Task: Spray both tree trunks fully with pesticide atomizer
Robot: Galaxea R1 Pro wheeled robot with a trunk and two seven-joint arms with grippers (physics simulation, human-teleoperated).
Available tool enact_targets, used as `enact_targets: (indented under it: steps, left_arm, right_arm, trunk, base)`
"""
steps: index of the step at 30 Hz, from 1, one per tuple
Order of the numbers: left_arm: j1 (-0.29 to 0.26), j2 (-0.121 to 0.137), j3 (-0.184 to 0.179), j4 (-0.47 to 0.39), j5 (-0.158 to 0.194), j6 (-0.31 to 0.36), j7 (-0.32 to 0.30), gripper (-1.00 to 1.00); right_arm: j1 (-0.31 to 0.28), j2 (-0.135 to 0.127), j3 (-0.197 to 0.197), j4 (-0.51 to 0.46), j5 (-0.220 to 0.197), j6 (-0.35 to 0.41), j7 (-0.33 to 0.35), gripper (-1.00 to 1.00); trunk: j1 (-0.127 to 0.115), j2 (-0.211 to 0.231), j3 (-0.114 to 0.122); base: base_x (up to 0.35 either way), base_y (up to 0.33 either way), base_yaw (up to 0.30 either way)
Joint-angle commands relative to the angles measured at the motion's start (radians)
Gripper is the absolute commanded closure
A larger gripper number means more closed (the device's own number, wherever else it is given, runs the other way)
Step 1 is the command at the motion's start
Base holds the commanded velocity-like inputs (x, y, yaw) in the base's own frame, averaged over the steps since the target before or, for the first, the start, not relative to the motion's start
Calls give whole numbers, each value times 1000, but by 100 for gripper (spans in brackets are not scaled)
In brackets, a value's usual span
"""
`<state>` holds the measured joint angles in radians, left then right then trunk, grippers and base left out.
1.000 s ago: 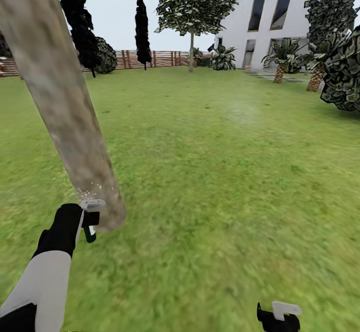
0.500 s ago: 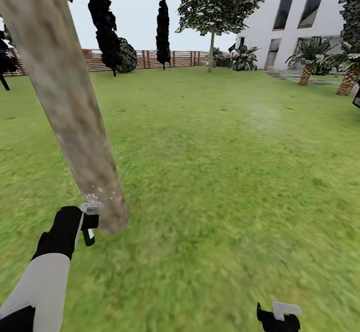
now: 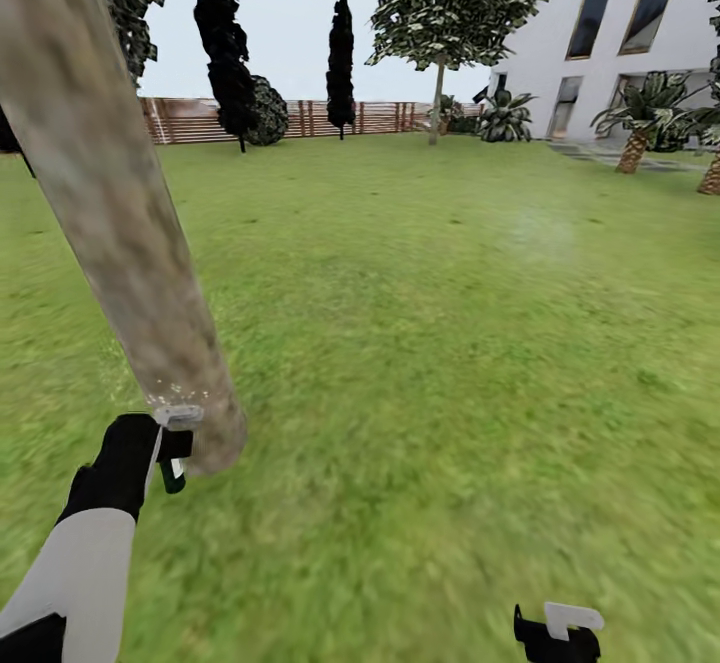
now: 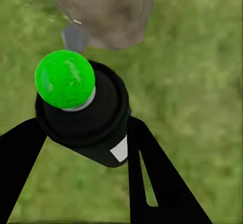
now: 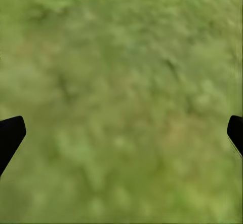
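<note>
Leftward the camera has panned; left tool [image 3: 168, 443] grips the atomizer [image 4: 86, 113] beside the trunk [image 3: 110, 213], right tool [image 5: 121, 133] spread empty.

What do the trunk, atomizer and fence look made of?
Trunk: bark, likely smooth; mottled grey-beige, no ridges, pale flecks near its base.
Atomizer in the left gripper: probably plastic; matte black body, glossy bright green cap, small white label.
Fence: looks like wood; brown horizontal slats, too far off to judge the finish.
</note>
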<state>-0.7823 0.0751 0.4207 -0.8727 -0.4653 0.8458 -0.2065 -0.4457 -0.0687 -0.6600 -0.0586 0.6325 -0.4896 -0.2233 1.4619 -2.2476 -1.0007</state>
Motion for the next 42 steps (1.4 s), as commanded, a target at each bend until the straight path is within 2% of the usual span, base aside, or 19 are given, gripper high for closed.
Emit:
enact_targets:
  steps: [1, 3, 7, 13, 21, 32, 42]
  left_arm:
    - [11, 2, 3, -3, -9, 3, -10, 100]
    - [49, 5, 3, -6, -7, 0, -11, 100]
    - [62, -6, -1, 6, -1, -4, -10, 100]
    - [144, -8, 3, 5, -1, -18, -7, 100]
    - [147, -5, 9, 12, 5, -21, -8, 100]
    - [147, -7, 8, 4, 5, -18, -11, 100]
    - [147, -8, 3, 4, 4, -6, -13, 100]
  right_arm:
    - [-1, 0, -6, 2, 11, -3, -5, -100]
    - [-1, 0, -7, 2, 11, -3, -7, -100]
    - [-1, 0, -6, 2, 10, -3, -7, -100]
    - [-1, 0, -6, 2, 10, -3, -7, -100]
    - [-1, -2, -7, 0, 10, -3, -7, -100]
    - [-1, -2, -7, 0, 10, -3, -7, -100]
    - [-1, -2, -7, 0, 10, -3, -7, -100]
  trunk:
    - [0, 0, -1]
    - [0, 0, -1]
    - [0, 0, -1]
    - [0, 0, -1]
    - [0, 0, -1]
    - [0, 0, -1]
    - [0, 0, -1]
  base:
    - [148, -244, 274]
    - [147, -244, 275]
    - [152, -245, 276]
    - [159, -244, 87]
    - [117, -189, 13]
    - [3, -8, 233]
    - [59, -246, 8]
